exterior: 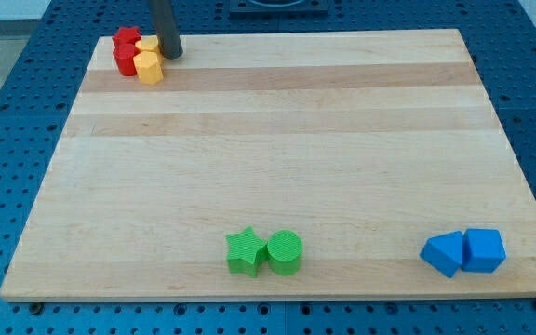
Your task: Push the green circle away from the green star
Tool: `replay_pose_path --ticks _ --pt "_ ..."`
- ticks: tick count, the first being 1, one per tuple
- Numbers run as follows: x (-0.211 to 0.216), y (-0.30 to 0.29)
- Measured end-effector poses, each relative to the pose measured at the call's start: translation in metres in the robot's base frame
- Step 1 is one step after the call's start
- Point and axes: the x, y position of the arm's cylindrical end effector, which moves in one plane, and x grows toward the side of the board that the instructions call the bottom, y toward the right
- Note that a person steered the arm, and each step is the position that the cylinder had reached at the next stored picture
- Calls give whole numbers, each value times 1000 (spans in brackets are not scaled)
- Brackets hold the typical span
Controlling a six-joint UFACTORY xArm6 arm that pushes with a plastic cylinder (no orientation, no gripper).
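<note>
Our tip [171,54] holds nothing — just a bare rod by the yellow block [148,66]. Green circle [285,252] lies far off at 5 o'clock, touching the green star [247,252] — star on its 9 o'clock side.

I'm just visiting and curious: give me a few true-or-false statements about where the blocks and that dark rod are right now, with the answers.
1. The green star and green circle sit side by side, touching. True.
2. My tip rests against the green circle. False: it is at the view's top left, beside the yellow blocks and red blocks.
3. The green circle lies on the star's right in the view. True.
4. The two blue blocks sit at the view's top right. False: they are at the bottom right.
</note>
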Motion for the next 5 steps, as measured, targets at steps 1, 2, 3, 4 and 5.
replay_pose_path --ticks 1,2,3,4,5 --pt "17 35" --pt "110 57" --pt "197 55" --pt "266 51" --pt "316 44"
